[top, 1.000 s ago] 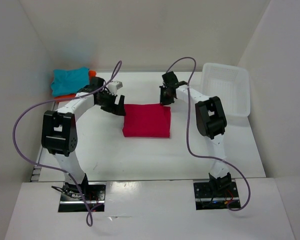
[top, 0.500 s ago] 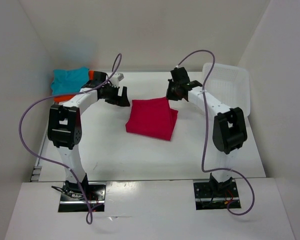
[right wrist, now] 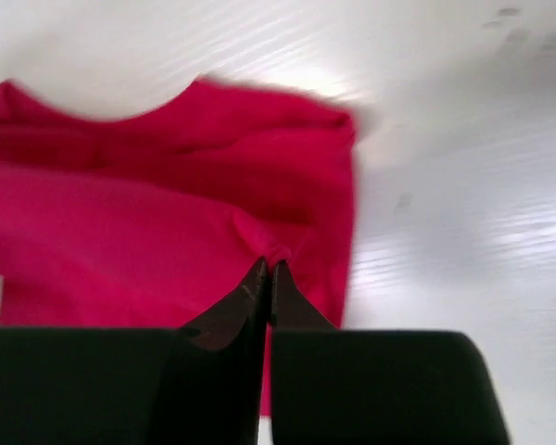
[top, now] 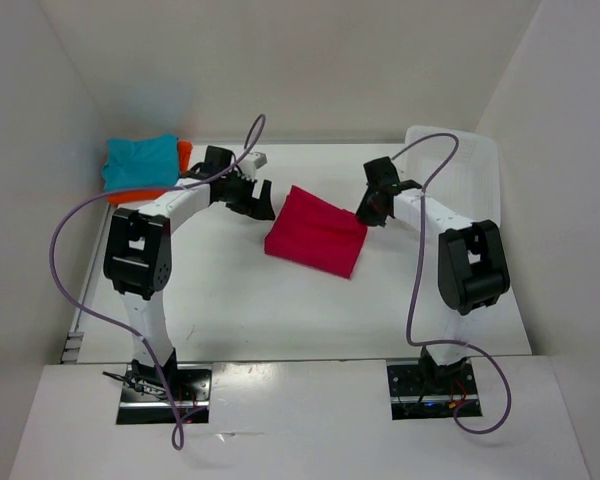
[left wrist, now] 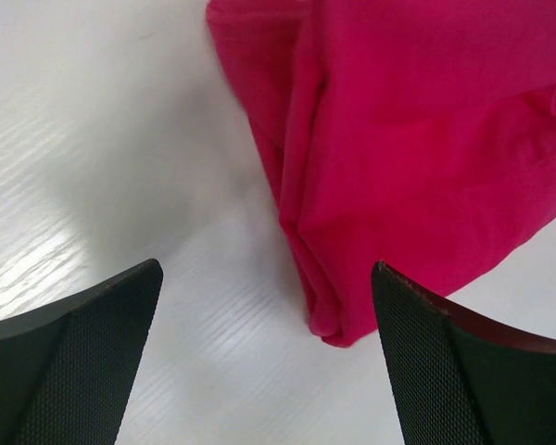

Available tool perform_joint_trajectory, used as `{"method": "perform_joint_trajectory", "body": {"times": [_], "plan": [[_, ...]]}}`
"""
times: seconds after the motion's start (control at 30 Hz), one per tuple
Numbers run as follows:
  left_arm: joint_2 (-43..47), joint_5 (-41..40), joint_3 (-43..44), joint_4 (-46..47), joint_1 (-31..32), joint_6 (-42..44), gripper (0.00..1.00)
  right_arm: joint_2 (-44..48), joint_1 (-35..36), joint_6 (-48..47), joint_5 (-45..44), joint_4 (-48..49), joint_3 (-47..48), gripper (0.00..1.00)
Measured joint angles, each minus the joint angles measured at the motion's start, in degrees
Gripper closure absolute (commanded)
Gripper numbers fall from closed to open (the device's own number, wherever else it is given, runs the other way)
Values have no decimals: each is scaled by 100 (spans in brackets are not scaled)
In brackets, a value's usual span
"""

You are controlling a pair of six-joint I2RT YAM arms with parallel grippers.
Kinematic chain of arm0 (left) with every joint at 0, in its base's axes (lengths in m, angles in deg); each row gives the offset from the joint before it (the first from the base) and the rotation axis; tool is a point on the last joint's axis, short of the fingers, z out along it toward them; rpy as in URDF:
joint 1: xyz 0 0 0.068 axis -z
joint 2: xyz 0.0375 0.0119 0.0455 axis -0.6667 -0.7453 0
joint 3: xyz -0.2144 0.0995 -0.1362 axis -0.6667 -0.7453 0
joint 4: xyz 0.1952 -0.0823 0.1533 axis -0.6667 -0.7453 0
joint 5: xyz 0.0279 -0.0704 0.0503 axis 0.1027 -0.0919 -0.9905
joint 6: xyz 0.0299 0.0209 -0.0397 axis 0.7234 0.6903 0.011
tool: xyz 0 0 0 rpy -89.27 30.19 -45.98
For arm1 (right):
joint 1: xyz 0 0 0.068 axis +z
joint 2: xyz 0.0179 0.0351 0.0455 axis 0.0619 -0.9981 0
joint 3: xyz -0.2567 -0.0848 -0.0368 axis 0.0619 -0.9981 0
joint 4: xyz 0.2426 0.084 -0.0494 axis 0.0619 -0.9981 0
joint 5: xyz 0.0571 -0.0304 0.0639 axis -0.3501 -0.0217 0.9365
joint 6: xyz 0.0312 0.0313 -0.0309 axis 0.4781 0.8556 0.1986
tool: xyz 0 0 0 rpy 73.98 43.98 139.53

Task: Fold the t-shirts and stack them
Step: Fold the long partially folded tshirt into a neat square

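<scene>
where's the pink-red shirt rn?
Pink-red shirt lies centre in the top view, between the open left gripper and the right gripper, whose fingers pinch its right edge.

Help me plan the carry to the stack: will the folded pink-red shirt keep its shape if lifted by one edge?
Probably not: the pink-red shirt looks floppy, puckering where the right gripper pinches it. Its layers sit loose along the fold in the left wrist view, so they may slide apart.
</scene>
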Motion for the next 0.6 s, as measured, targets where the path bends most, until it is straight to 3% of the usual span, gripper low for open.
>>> {"method": "perform_joint_trajectory", "body": {"times": [0.07,0.2,0.47,0.6], "plan": [[-9,-9,-2,-4,90,2,0,0,-179,184,-153,-13,-162,68],[-17,-101,-4,0,249,15,0,0,-310,363,-643,72,-153,38],[-44,-184,-111,42,369,59,0,101,-192,210,-1078,146,111,38],[-175,-111,-271,87,461,146,0,673,125,343,-1032,122,-271,38]]}}
